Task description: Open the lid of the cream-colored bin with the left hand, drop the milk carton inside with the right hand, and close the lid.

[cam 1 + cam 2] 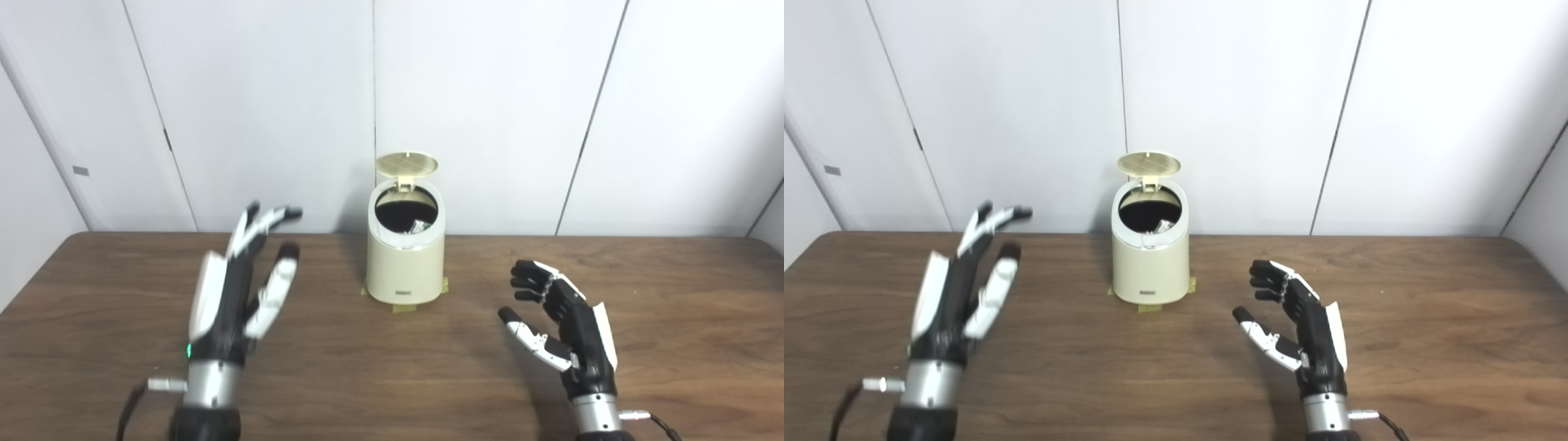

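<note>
Two hands empty: left hand (229, 300) raised at lower left, fingers spread; right hand (566, 327) at lower right, loosely curled on nothing. Bin (405, 257) at centre, taped to table (674, 294), lid (407, 163) hinged upright. Carton (418, 227) partly visible inside, low in opening. Judgement: lid light, stiff plastic; press its top edge forward to close, gently, since hinge looks slight

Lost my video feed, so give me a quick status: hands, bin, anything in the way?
Left hand open, empty. Right hand open, empty. Bin lid up, something pale inside. Nothing between hands and bin.
</note>
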